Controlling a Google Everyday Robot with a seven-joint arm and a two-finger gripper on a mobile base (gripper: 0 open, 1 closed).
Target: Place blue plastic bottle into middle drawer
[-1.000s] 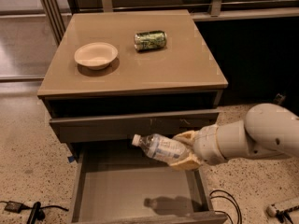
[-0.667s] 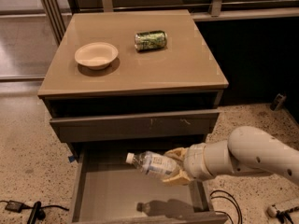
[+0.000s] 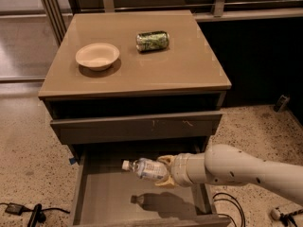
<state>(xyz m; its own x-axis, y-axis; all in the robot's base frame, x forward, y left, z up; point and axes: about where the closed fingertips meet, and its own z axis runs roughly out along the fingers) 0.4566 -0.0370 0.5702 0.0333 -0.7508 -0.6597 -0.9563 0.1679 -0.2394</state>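
The blue plastic bottle [image 3: 144, 169], clear with a pale label and white cap, lies sideways in my gripper [image 3: 164, 171], cap pointing left. The gripper is shut on the bottle's base end and holds it a little above the floor of the middle drawer [image 3: 109, 197], which is pulled out from the cabinet. The bottle's shadow falls on the drawer floor just below it. My white arm [image 3: 236, 171] reaches in from the right.
On the cabinet top [image 3: 189, 70] stand a pale bowl [image 3: 97, 56] and a green drink can [image 3: 152, 40] lying on its side. The upper drawer front [image 3: 137, 126] with small scratches is nearly closed. Cables [image 3: 28, 211] lie on the floor at left and right.
My gripper has carried the bottle down and to the left, lower into the open drawer. The bottle's shadow on the drawer floor has grown closer to it.
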